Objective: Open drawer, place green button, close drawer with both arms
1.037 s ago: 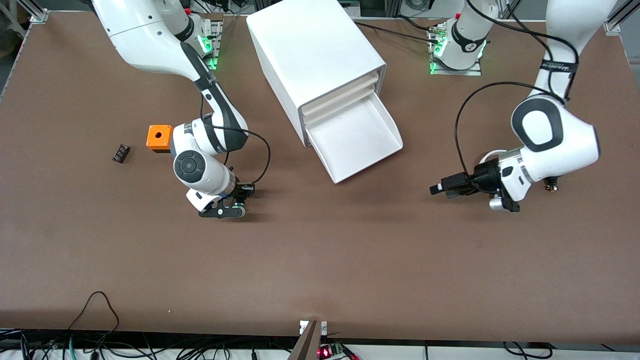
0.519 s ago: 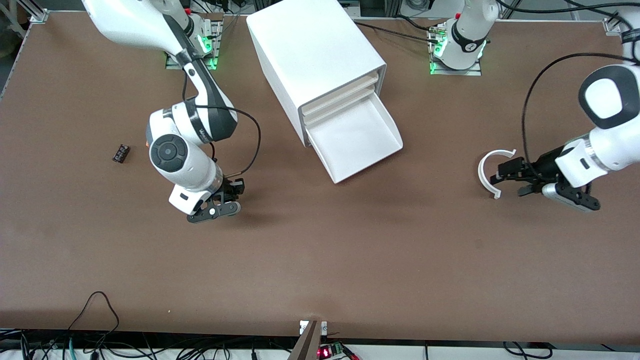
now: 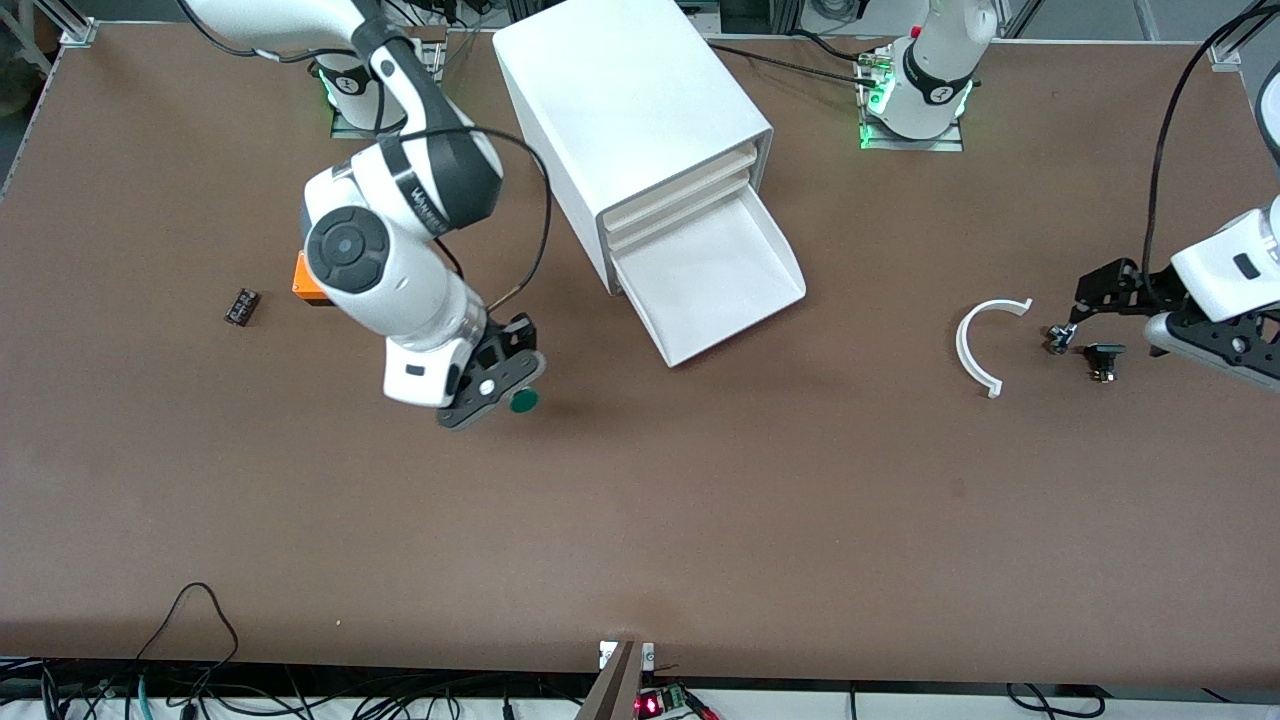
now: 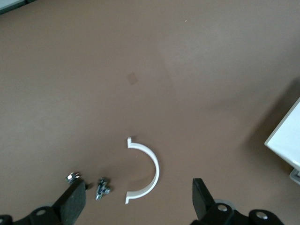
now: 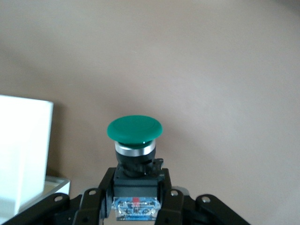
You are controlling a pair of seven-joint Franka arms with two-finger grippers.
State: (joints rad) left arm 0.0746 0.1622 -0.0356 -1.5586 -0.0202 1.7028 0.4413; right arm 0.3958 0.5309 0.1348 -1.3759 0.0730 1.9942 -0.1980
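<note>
The button [image 5: 134, 131], with a green cap on a black body and a blue bit, sits upright between my right gripper's [image 5: 136, 197] fingers. In the front view that right gripper [image 3: 505, 388] hangs over bare table with the green cap [image 3: 523, 402] showing, at the right arm's side of the cabinet. One drawer [image 3: 735, 300] stands pulled out of the white cabinet [image 3: 630, 110], with nothing in its tray. My left gripper [image 3: 1105, 300] is open near the left arm's end of the table. In the left wrist view it [image 4: 138, 201] hangs with its fingers wide apart above a white arc [image 4: 147, 168].
A white arc [image 3: 975, 345] and two small metal parts [image 3: 1058, 338] [image 3: 1100, 355] lie beside the left gripper. An orange box [image 3: 303, 282] is partly hidden by the right arm. A small black part [image 3: 241, 306] lies toward the right arm's end.
The right gripper has risen from the table with the button and swung toward the cabinet. The left arm has drawn back toward its end of the table, uncovering the arc and metal parts.
</note>
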